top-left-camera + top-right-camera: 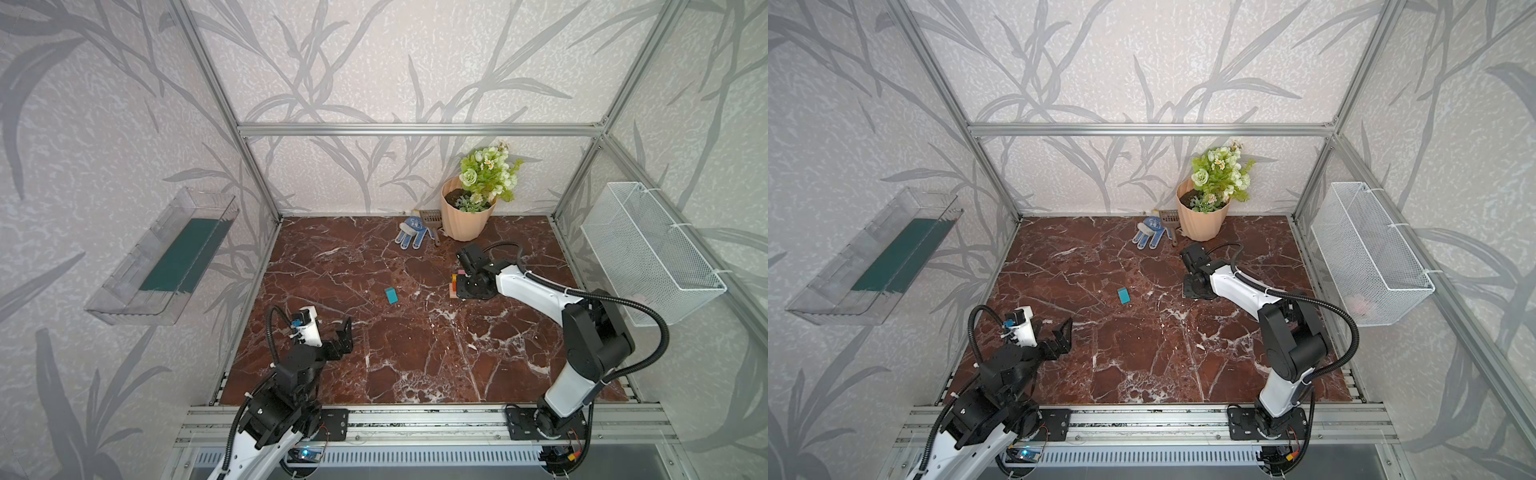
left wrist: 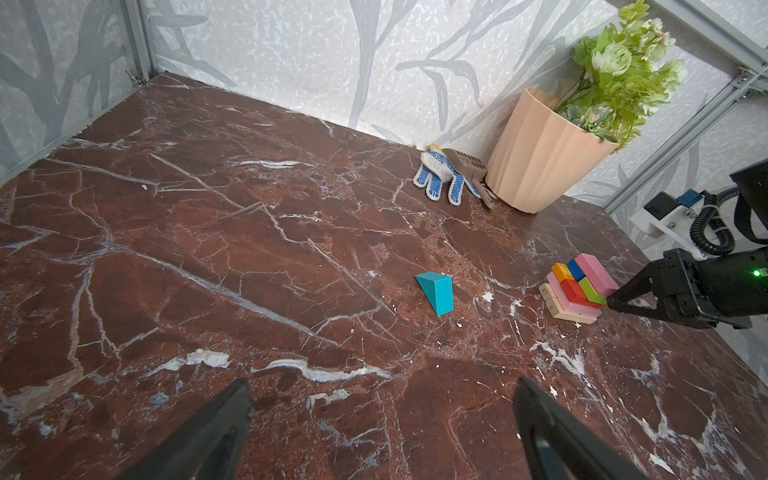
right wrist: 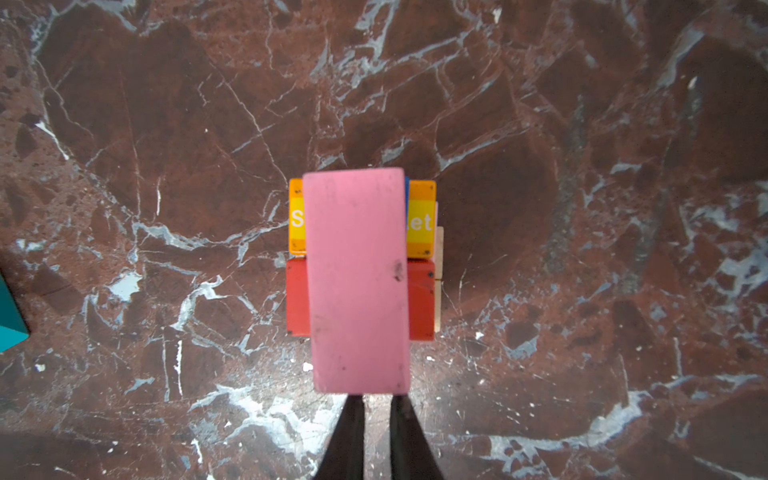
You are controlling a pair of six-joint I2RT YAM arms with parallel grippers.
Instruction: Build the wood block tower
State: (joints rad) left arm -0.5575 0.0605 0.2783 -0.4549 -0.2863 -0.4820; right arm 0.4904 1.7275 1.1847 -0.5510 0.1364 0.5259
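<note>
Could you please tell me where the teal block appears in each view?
Top view: teal block mid-table.
Top view: block mid-table.
Left wrist: near centre.
Right wrist: cropped at the edge.
Landmark: tower, hidden by the right arm in a top view.

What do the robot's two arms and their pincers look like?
Both the left arm and right arm have glossy white shells between chunky black joints. A ribbed black cable runs along each, fastened with white zip ties. The left gripper and right gripper each have two slim, tapering black fingers. A small green light glows on the right gripper's body.
</note>
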